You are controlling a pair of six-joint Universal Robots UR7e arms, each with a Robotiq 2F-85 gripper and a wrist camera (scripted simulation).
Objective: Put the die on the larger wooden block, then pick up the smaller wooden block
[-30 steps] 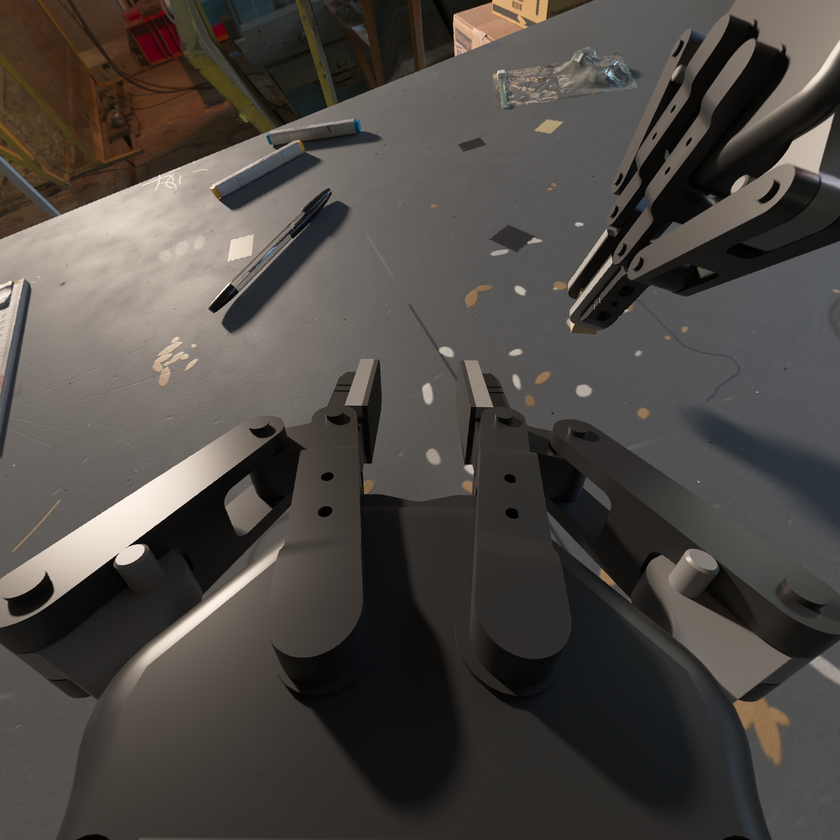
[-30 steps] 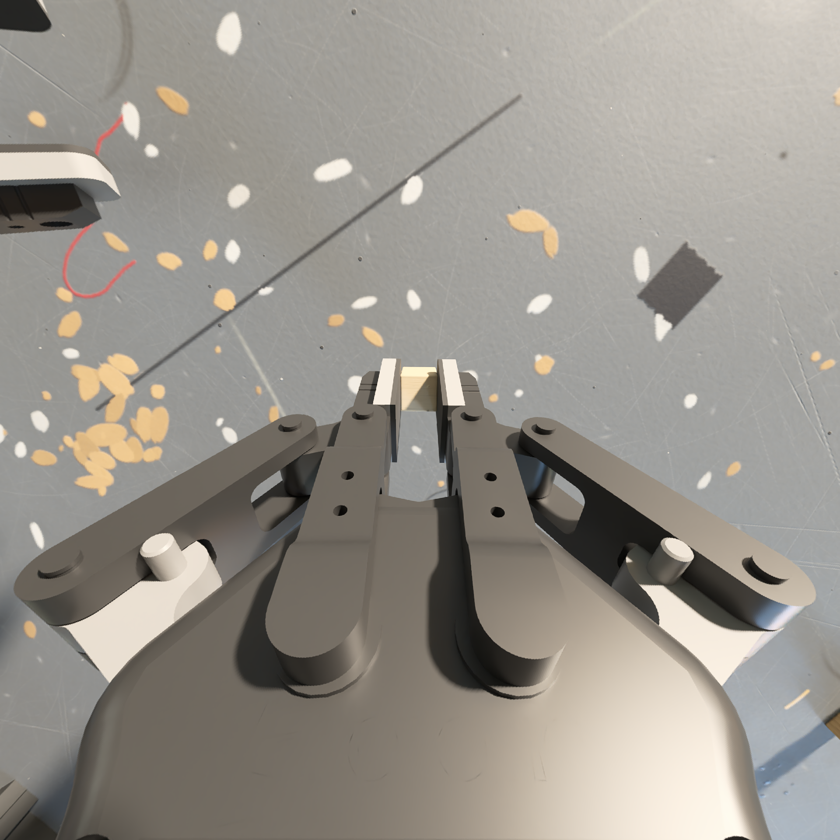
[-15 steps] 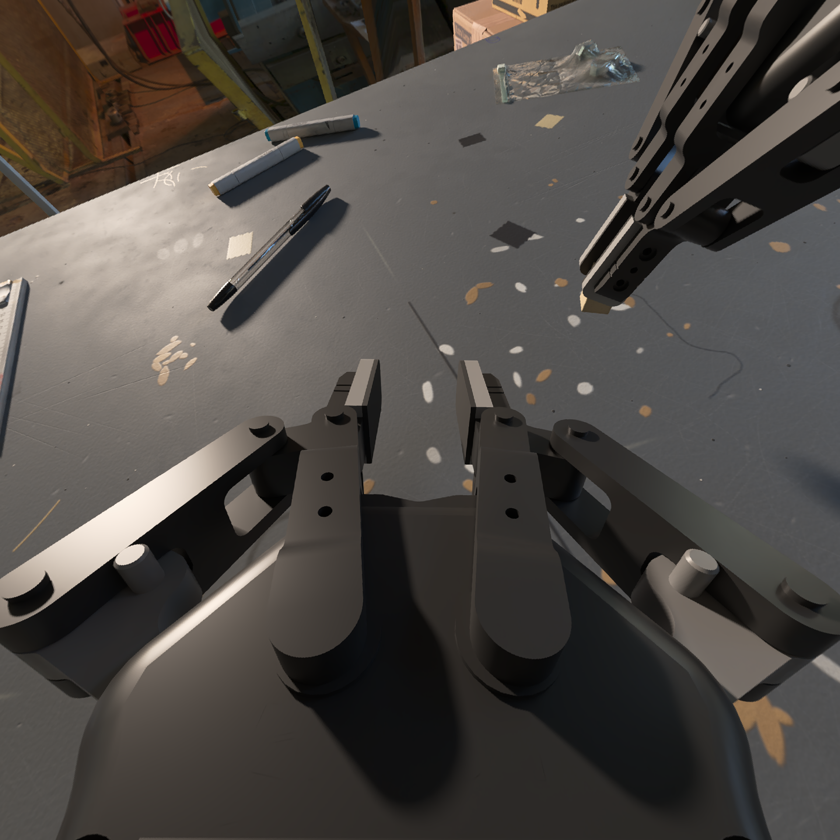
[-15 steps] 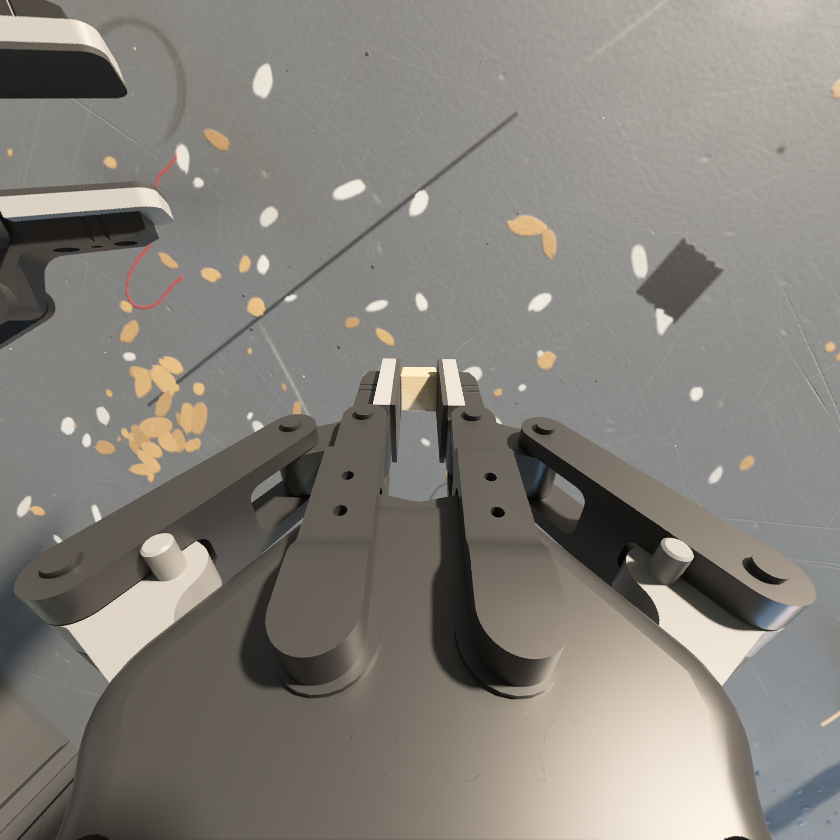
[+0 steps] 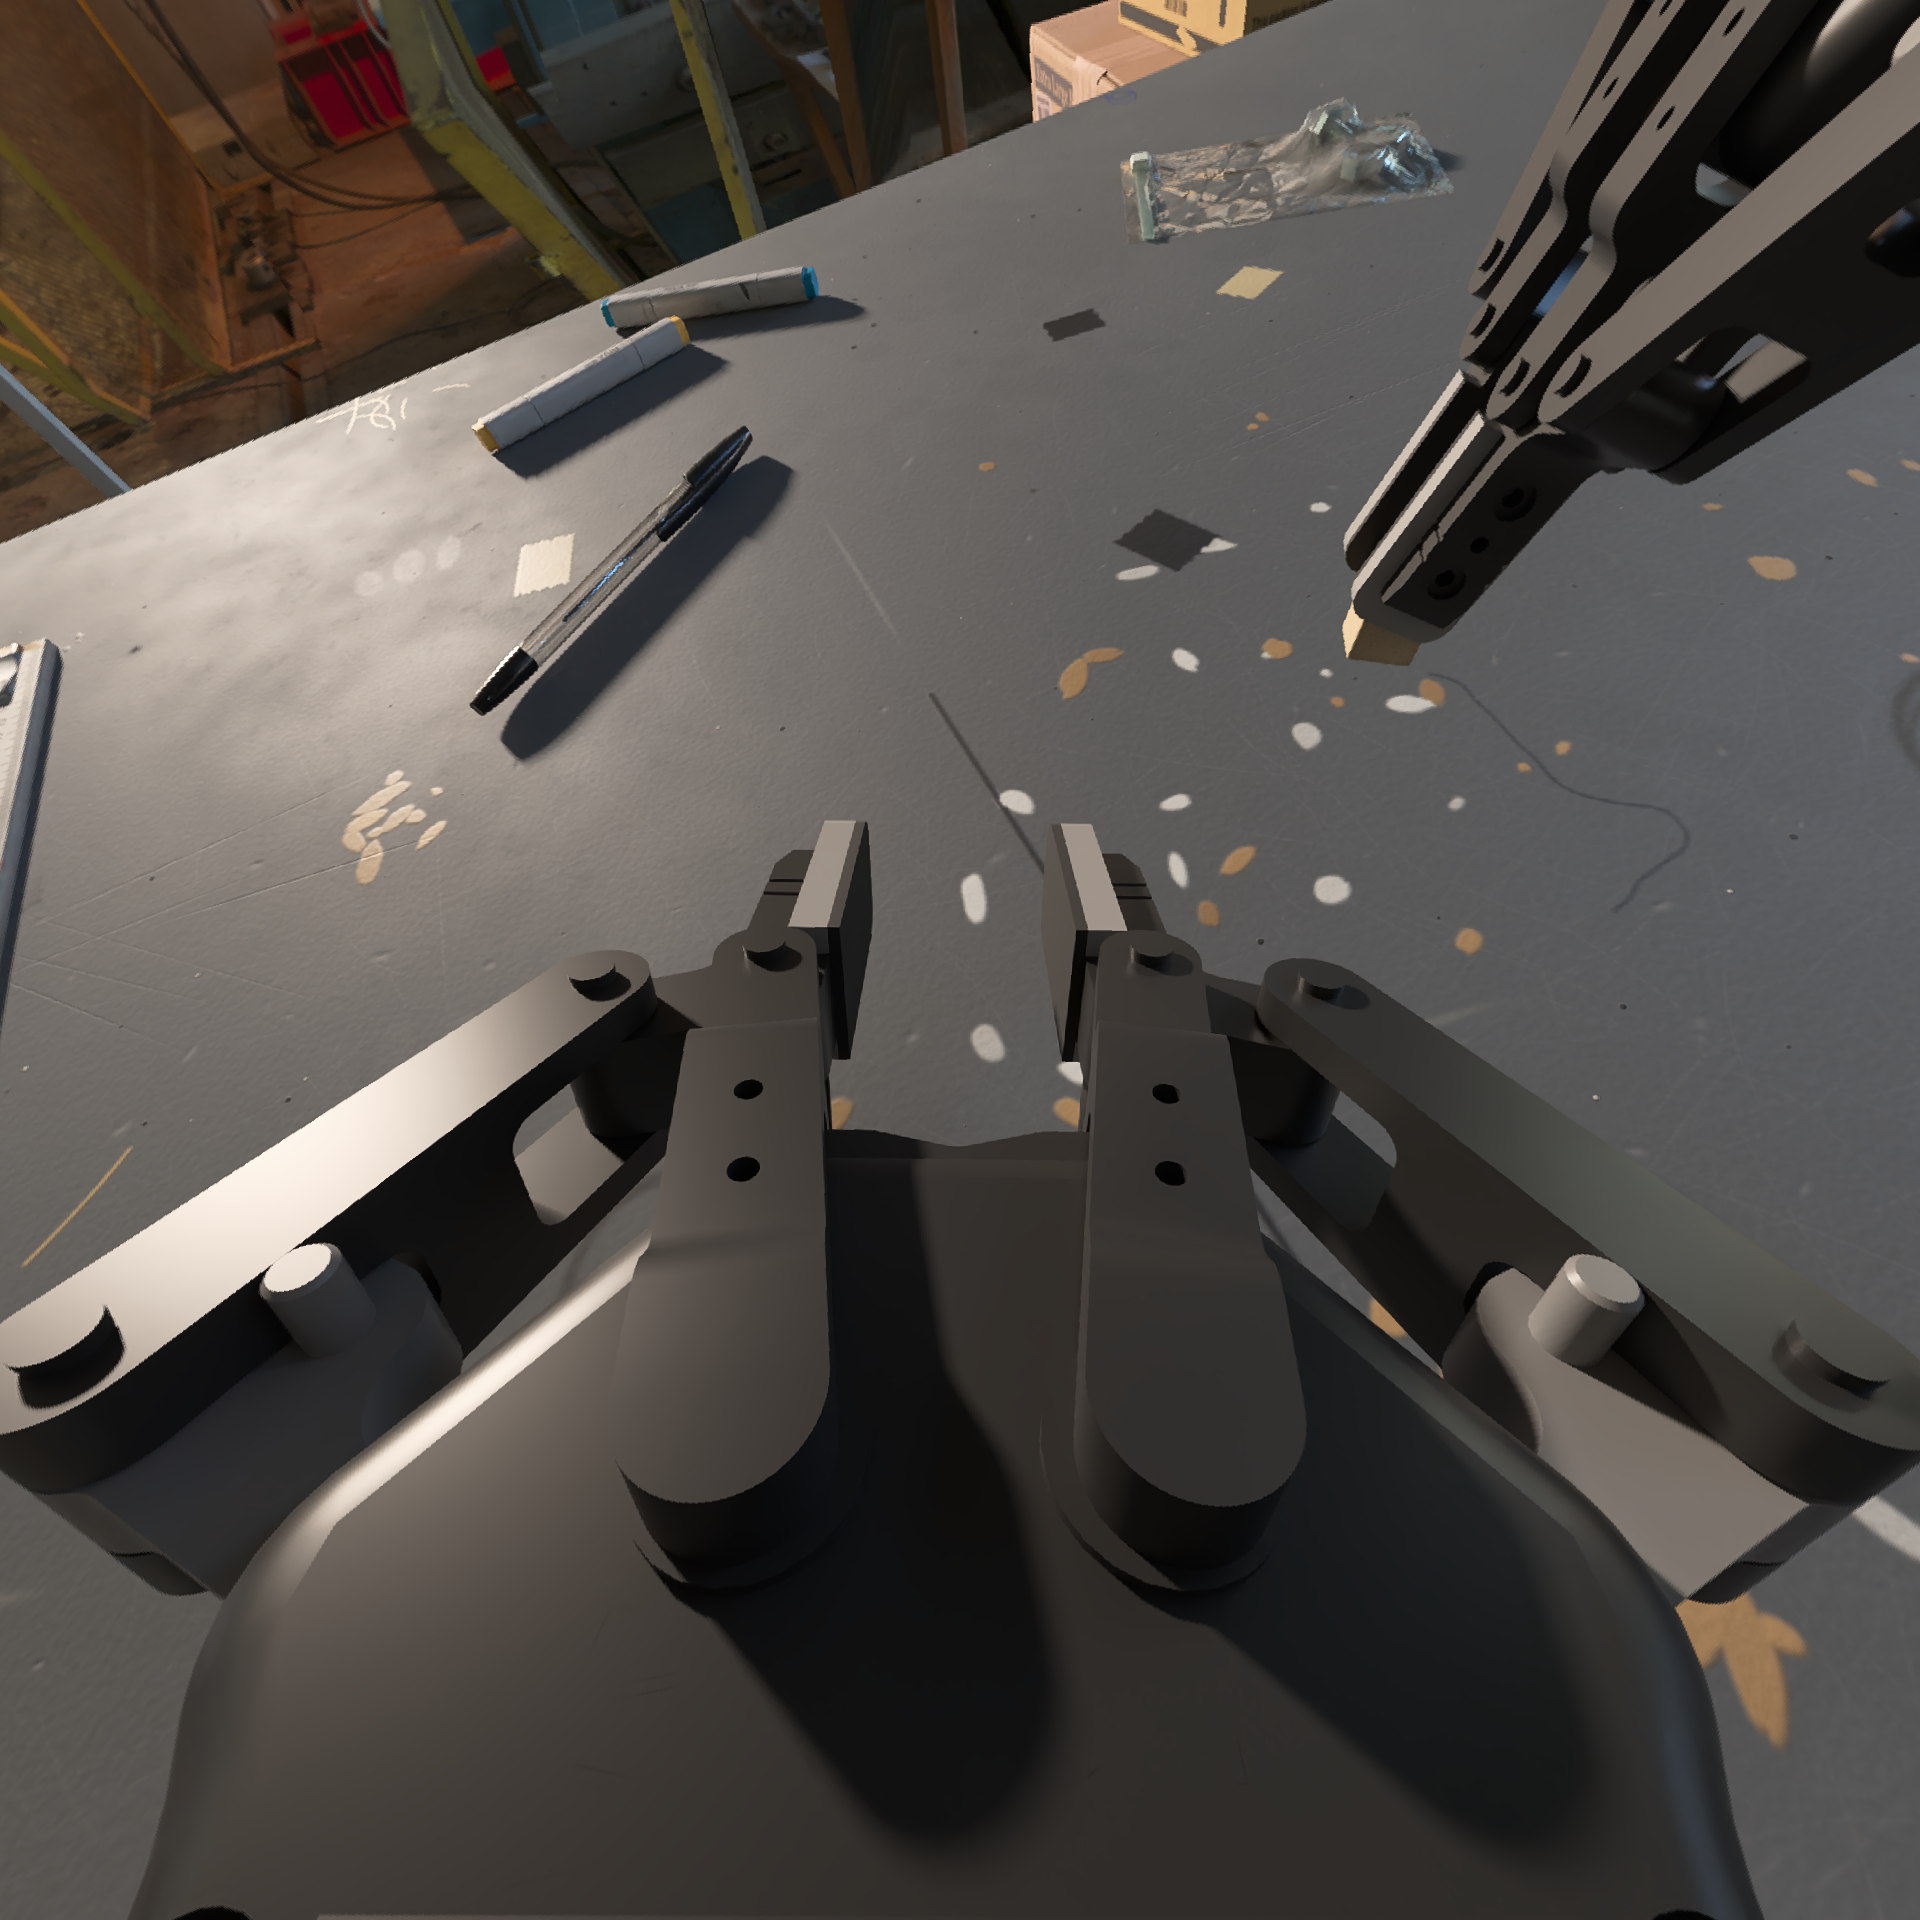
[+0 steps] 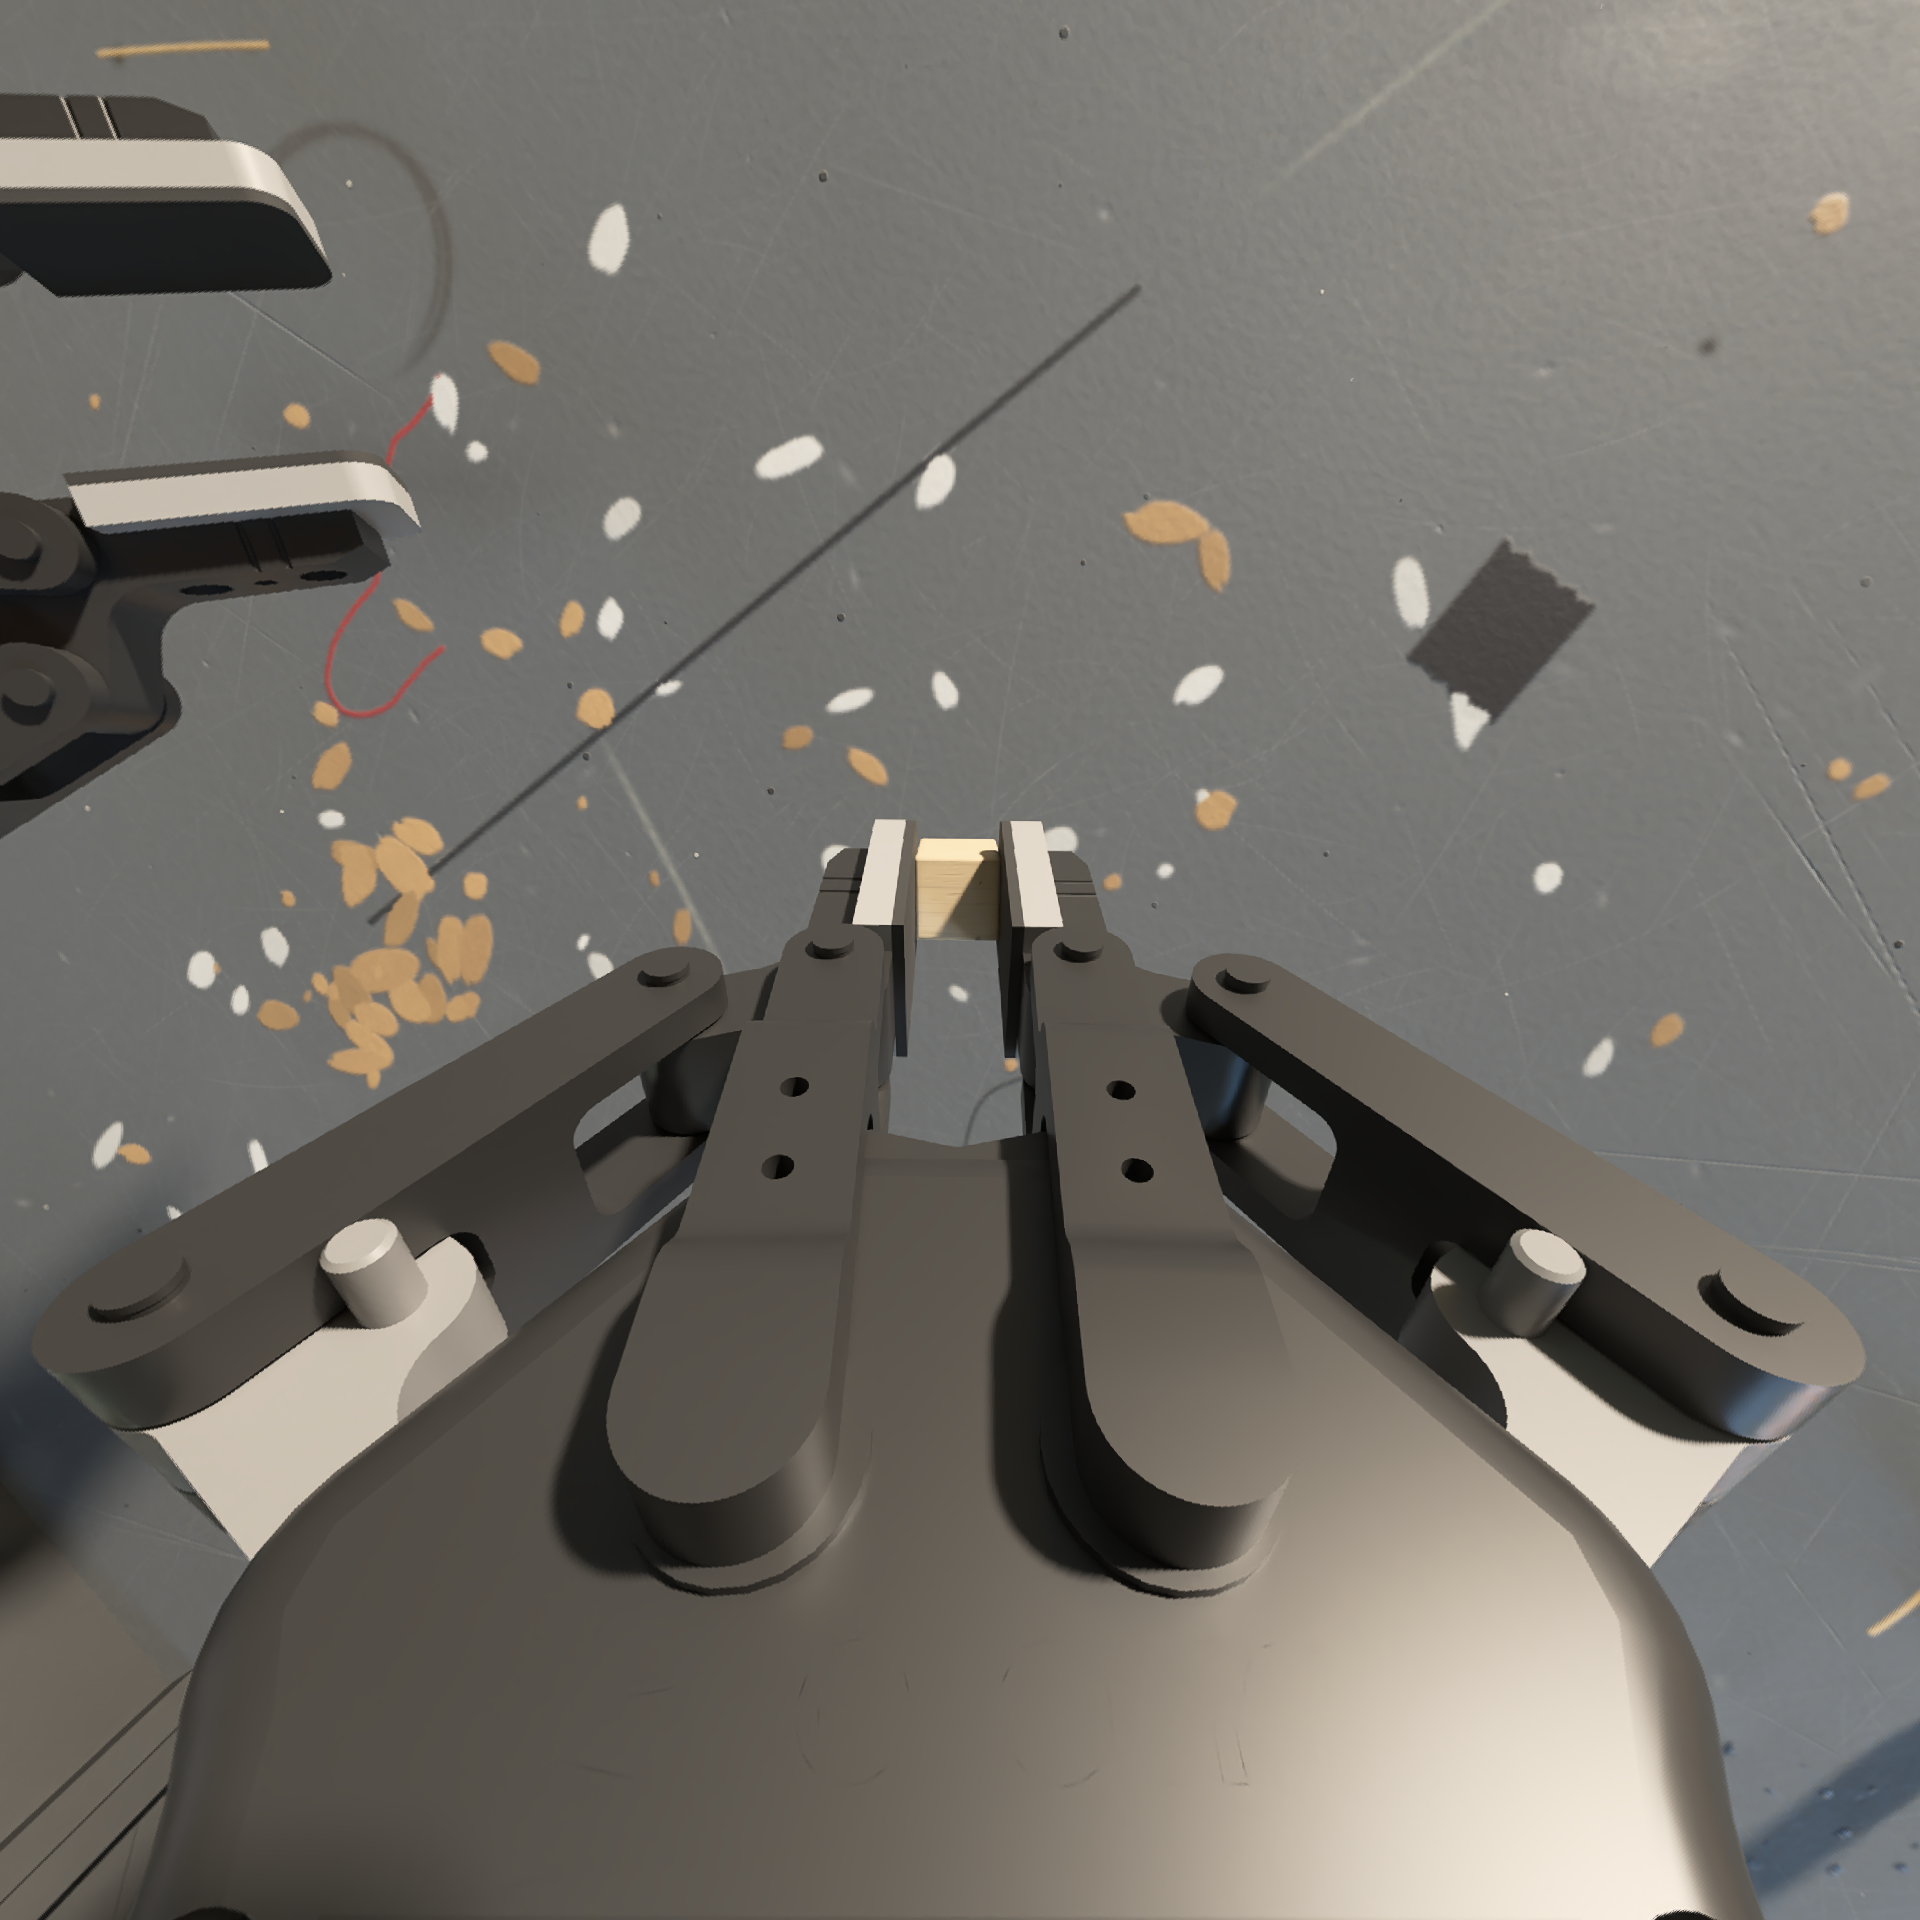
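Note:
My right gripper is shut on a small pale wooden block and holds it above the grey table. In the left wrist view the same gripper hangs at the upper right with the block sticking out below its fingertips, clear of the table. My left gripper is open and empty, low over the table; it also shows at the left edge of the right wrist view. No die and no larger block are in view.
A black pen, two markers, a clear plastic bag and a cardboard box lie toward the table's far edge. A flat metal bar is at the left. A red wire and black tape lie below.
My right gripper has lifted higher with the small block, moving up and right in the left wrist view. My left gripper has stayed still and open.

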